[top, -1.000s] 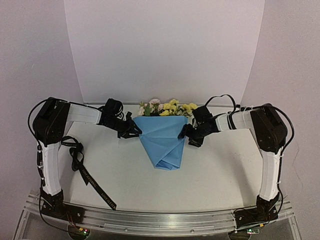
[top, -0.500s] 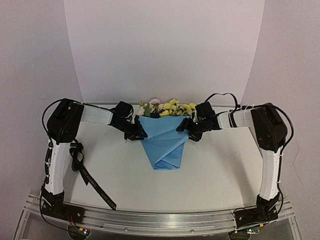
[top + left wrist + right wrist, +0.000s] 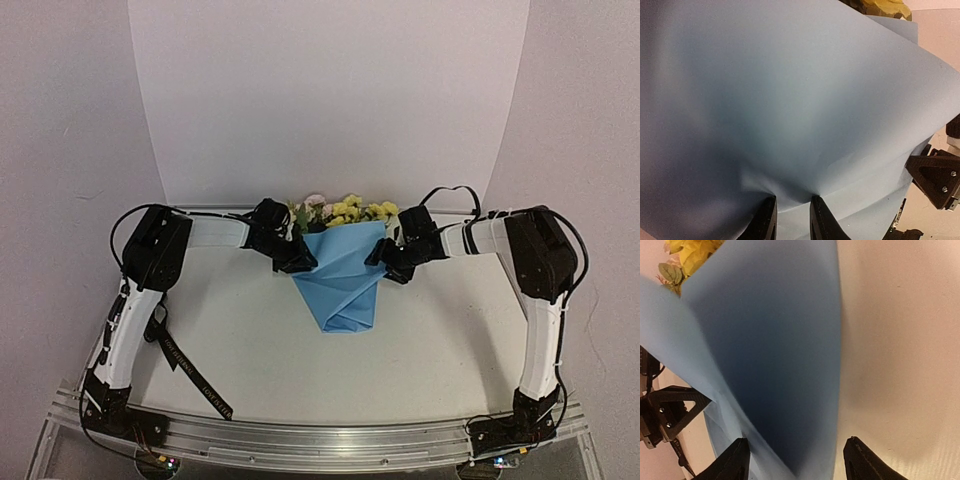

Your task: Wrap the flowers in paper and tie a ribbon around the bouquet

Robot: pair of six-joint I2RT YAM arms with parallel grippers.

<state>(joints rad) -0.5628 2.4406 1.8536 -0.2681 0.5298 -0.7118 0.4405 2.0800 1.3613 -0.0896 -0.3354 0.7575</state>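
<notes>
The bouquet stands at the table's back centre: yellow and pink flowers above a light blue paper cone whose point faces the near edge. My left gripper is at the cone's left edge, shut on a puckered fold of paper between its fingertips. The right gripper is at the cone's right edge. Its jaws are open wide, and the paper's free flap runs between them untouched. Yellow blooms show at that view's top left. The black ribbon lies loose at the front left.
A white backdrop rises right behind the flowers. The metal rail with both arm bases runs along the near edge. The ribbon passes under the left arm's upper arm.
Both grippers and the bouquet have shifted right. The left arm has reached farther in, and the cone has become narrower. The right jaws have narrowed a little.
</notes>
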